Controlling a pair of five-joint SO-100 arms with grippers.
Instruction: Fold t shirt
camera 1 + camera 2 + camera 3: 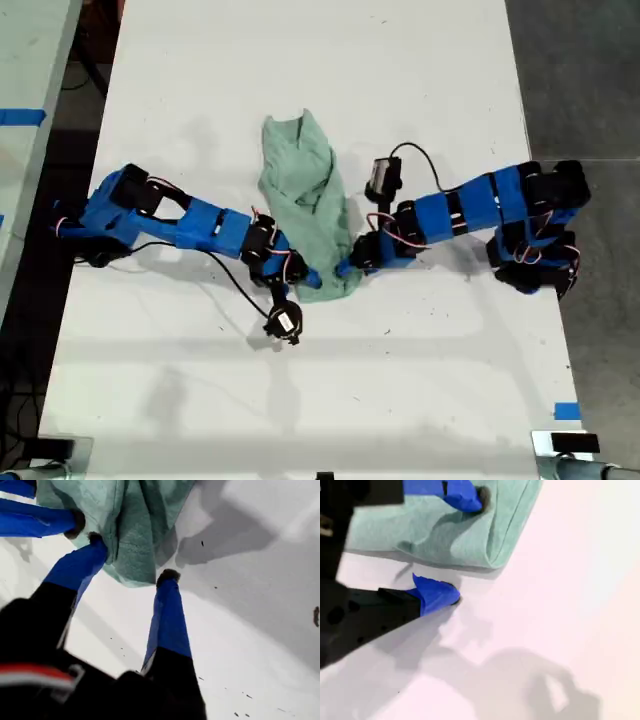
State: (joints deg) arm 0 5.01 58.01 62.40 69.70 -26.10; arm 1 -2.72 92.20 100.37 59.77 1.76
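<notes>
Closest in, my first pincer (131, 557) stands with its fingers apart at the hem of the t shirt (135, 510), one tip against the cloth, the other just off its edge. My second pincer (466, 547) is also spread: one finger rests on the fabric, the other on the bare worktop (560, 605) beside a folded corner.

In the exterior view the two pincers meet at the garment's 6 o'clock end. The t shirt (300, 190) lies wrinkled and bunched mid-worktop, running toward 12 o'clock. Open white worktop (400, 380) surrounds it, widest toward 6 and 12 o'clock.
</notes>
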